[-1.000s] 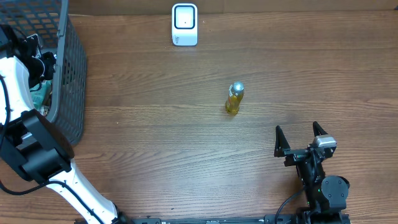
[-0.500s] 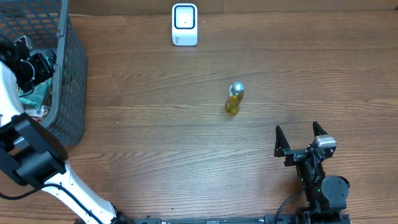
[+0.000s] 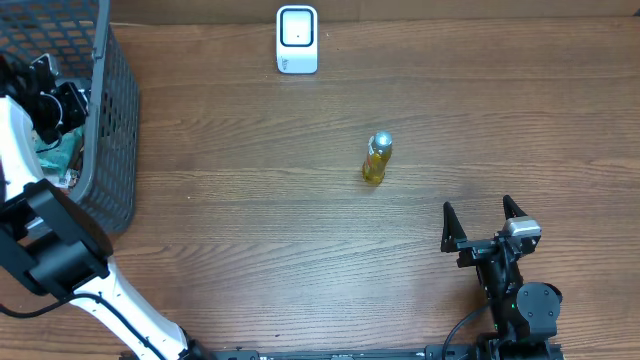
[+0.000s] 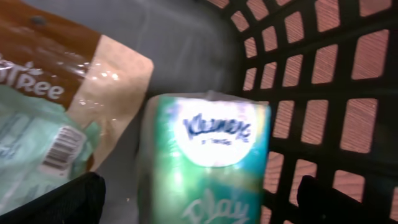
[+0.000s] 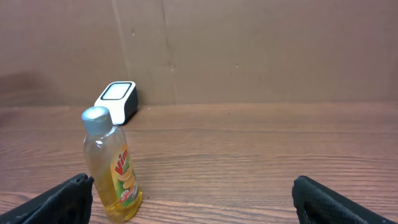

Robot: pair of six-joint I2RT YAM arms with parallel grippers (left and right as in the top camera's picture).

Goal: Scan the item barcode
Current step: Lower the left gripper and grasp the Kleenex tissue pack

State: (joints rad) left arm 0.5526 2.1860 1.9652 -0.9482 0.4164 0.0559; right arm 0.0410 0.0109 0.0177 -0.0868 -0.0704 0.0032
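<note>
Reaching in: left gripper (image 4: 202, 199) over the Kleenex pack (image 4: 208, 143) in the basket (image 3: 110, 130)
Its jaws are spread either side of the pack, which lies against the basket wall at the table's (image 3: 250, 250) left edge. This is likely the item to lift, though the view is blurred. The scanner (image 3: 297, 40) stands at the far edge and a bottle (image 3: 376, 160) mid-table. The right gripper (image 3: 478, 208), jaws spread and empty, sits near the front edge, out of the way.

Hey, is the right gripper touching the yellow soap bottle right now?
Apart. The overhead view shows bare table between the open right gripper and the yellow soap bottle.
</note>
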